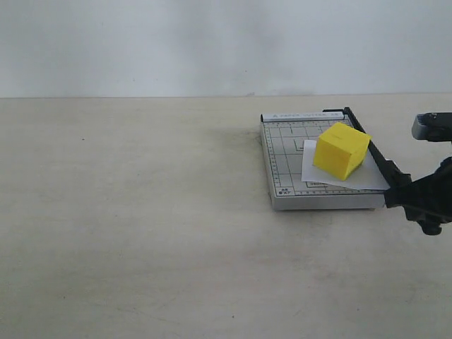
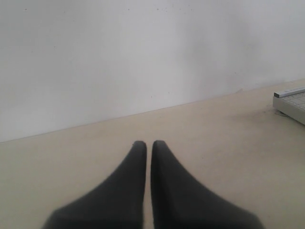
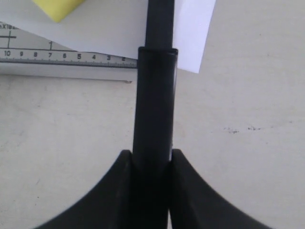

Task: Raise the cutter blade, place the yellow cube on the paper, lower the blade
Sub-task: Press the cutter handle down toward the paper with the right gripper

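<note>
The yellow cube (image 1: 341, 150) rests on the white paper (image 1: 353, 176), which lies on the grey gridded trimmer base (image 1: 282, 169). The cutter blade (image 1: 367, 145) runs along the base's right side, lying low over the paper. My right gripper (image 1: 413, 198) is shut on its thick black handle (image 3: 154, 109), one finger on each side. In the right wrist view a corner of the cube (image 3: 58, 8) and the paper (image 3: 190, 33) show beyond the handle. My left gripper (image 2: 145, 144) is shut on nothing, above bare table to the left of the trimmer.
The trimmer's corner (image 2: 290, 102) shows at the edge of the left wrist view. A pale wall (image 1: 212, 42) stands behind the beige table (image 1: 141, 233). Part of the right arm (image 1: 432, 126) hangs at the right edge.
</note>
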You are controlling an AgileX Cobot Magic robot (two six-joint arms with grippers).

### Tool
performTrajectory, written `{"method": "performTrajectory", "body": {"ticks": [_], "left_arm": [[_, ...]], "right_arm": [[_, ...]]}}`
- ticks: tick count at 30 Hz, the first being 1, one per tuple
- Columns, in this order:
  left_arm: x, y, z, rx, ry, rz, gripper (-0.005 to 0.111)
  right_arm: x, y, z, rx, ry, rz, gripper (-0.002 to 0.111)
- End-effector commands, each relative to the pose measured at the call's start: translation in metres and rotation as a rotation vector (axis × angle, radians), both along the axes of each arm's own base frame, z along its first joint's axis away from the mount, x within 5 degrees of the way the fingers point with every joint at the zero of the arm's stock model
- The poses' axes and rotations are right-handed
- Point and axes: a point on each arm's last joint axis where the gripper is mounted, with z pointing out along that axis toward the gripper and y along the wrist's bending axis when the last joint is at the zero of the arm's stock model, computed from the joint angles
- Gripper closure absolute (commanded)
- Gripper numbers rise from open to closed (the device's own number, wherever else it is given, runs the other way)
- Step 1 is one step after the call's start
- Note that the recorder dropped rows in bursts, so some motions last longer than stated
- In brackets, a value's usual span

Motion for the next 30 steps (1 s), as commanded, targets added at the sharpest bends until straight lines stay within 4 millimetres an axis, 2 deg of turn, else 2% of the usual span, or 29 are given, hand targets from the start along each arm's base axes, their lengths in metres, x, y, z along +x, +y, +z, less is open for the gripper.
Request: {"method": "performTrajectory", "body": {"ticks": [1,6,12,30], "left_arm": [[0.0000,0.0002,-0.0013,-0.002,0.004,0.004,0.102],[0.0000,0.0002,-0.0013,-0.002,0.004,0.004,0.102],[0.0000,0.0002,-0.0013,-0.002,0.004,0.004,0.102],[0.0000,0.0002,-0.0013,-0.002,0.004,0.004,0.102]], "right_arm": [[-0.0035,-0.0033,-0.0070,-0.028,0.023,0.019,0.106],[-0.0026,-0.0038,-0.0071,-0.042,0.001,0.035,0.106],[-0.0099,-0.0054,-0.0161,-0.058,-0.024,0.024,0.106],[-0.0080,-0.0059,-0.0151,-0.062,-0.047,0.020,0.106]]}}
